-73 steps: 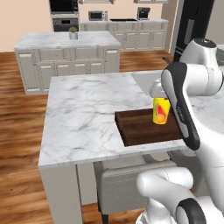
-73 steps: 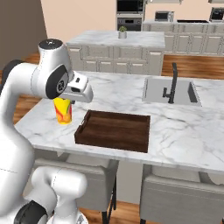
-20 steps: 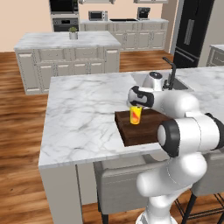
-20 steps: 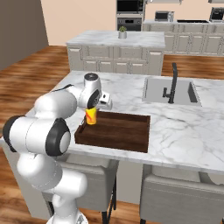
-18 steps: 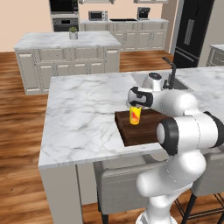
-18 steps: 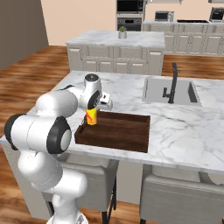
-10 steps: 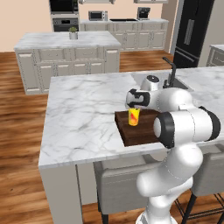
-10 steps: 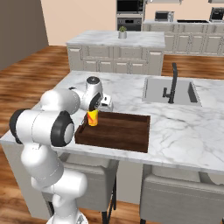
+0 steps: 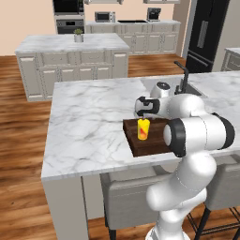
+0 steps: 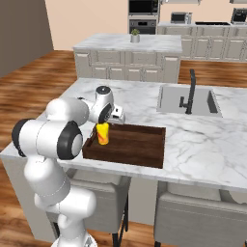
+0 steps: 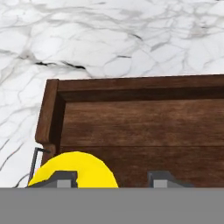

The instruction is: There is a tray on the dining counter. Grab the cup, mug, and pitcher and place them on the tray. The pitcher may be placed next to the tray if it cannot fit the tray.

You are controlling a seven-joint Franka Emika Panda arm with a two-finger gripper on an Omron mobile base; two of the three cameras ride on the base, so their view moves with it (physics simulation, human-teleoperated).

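- Gripper [image 11: 111, 178] hangs just above the cup [image 11: 74, 170], jaws parted, holding nothing.
- The yellow cup, red-orange motif without legible writing, stands upright inside the tray [image 11: 144, 127], next to the handle at seven o'clock in the hand view.
- The tray rests on the dining counter [image 9: 89, 117], near its front edge.

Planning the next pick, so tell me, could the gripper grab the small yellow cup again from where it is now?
Probably yes. The gripper sits just above the small yellow cup, which stands upright in the dark wooden tray, and nothing lies between them.
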